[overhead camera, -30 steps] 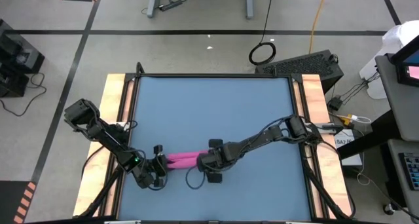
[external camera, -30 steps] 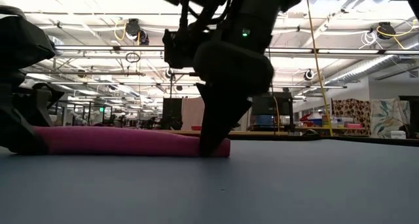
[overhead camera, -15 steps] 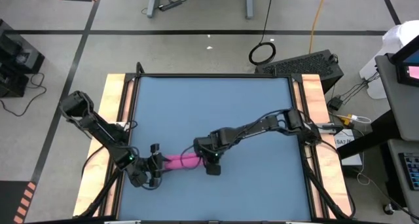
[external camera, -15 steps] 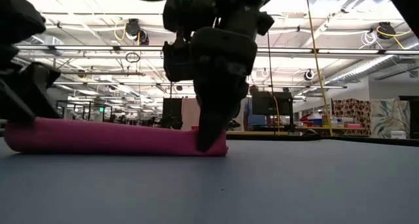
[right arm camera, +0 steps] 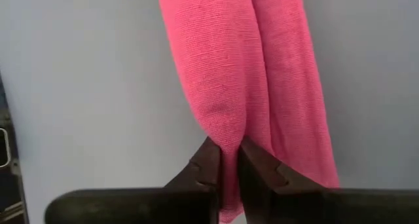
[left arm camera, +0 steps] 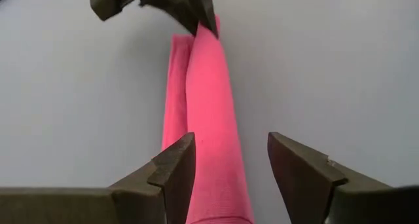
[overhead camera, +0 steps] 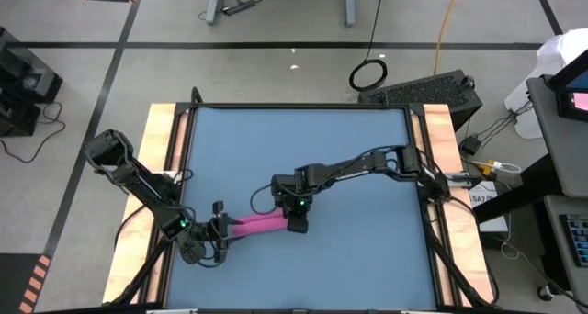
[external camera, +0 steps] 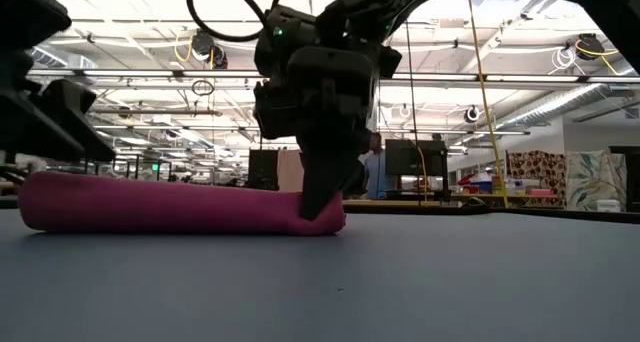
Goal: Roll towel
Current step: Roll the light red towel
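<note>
Right gripper has clamped onto the towel's 3 o'clock end (now rolled); left gripper has spread, straddling its 9 o'clock end.

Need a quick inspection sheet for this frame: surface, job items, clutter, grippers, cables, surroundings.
Surface: blue tabletop with wooden side rails, flat.
Job's things: pink towel lies as a long narrow roll left of the table's centre, between the two grippers.
Clutter: nothing seen on the tabletop.
Grippers: right gripper shut, pinching a fold at one end of the towel; left gripper open, fingers either side of the other end, not gripping.
Cables: black loops on the right arm; coiled black cable and an orange cable on the floor.
Surroundings: keyboard to the right of the table; open workshop hall.
</note>
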Controlling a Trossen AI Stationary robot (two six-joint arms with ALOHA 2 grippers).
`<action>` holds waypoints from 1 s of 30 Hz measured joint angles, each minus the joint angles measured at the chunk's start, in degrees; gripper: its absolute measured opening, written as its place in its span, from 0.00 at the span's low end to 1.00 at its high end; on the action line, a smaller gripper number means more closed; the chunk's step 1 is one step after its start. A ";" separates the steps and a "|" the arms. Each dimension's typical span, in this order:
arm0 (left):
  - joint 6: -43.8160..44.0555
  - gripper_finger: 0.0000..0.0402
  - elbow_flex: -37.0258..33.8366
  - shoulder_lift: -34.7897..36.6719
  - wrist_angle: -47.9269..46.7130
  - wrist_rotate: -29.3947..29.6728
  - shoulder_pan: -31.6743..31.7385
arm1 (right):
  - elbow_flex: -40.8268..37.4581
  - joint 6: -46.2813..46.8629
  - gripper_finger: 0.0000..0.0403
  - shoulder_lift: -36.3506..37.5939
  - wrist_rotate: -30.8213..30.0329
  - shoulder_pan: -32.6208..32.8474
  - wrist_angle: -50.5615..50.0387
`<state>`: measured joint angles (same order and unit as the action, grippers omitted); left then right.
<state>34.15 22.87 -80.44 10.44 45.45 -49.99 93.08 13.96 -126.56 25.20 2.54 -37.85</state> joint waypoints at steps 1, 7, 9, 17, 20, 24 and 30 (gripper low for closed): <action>0.02 0.49 0.00 -0.58 -0.01 -0.11 0.07 | 0.00 0.01 0.06 0.00 0.32 -0.04 0.03; 0.42 0.49 0.02 -4.74 -0.09 -2.30 0.08 | 0.00 0.24 0.06 0.00 0.71 0.10 0.00; 1.40 0.49 0.04 -5.74 -0.25 -2.98 0.08 | 0.00 0.31 0.06 0.00 0.71 0.31 -0.02; 2.95 0.29 0.11 -7.52 -0.37 -4.50 0.10 | 0.00 1.27 0.06 0.00 -1.73 1.30 0.35; 3.35 0.19 0.14 -7.52 -0.76 -4.74 0.10 | 0.00 0.65 0.06 0.06 -2.90 1.88 0.37; 7.51 0.11 0.32 -7.46 -3.89 -4.90 0.08 | 0.00 -0.68 0.11 1.47 -3.23 3.25 -0.05; 10.45 0.11 0.33 -7.39 -5.46 -5.64 0.10 | 0.02 -3.43 0.31 5.22 -15.68 7.59 -3.08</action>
<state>44.60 23.20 -87.83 4.97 39.81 -49.89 93.10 10.53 -121.34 9.52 10.13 -40.93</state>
